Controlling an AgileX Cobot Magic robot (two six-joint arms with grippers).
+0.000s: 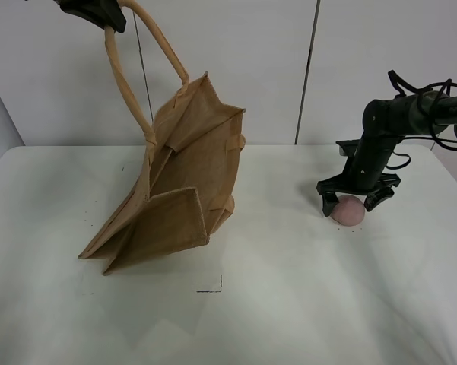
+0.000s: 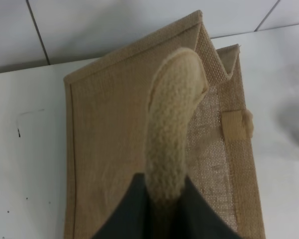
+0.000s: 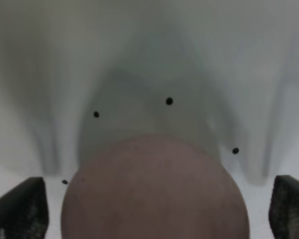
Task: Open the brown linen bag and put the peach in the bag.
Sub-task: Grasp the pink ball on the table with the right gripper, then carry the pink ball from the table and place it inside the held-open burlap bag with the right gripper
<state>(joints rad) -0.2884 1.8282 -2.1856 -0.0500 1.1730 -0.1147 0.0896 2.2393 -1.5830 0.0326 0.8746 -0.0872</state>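
Note:
The brown linen bag (image 1: 179, 182) hangs tilted on the left of the table, its bottom corner resting on the white tabletop and its mouth partly spread. My left gripper (image 1: 99, 11) is shut on one light-tan loop handle (image 1: 125, 76) at the top left and holds the bag up; the left wrist view shows the handle (image 2: 171, 129) clamped between the dark fingers above the bag's woven panel (image 2: 114, 149). The peach (image 1: 349, 211) lies on the table at the right. My right gripper (image 1: 357, 204) is open and straddles the peach (image 3: 154, 191), one finger on each side, apart from it.
The white table (image 1: 289, 304) carries a small black corner mark (image 1: 213, 287) in front of the bag. A white panelled wall (image 1: 251, 68) stands behind. Small black specks (image 3: 169, 101) dot the table near the peach.

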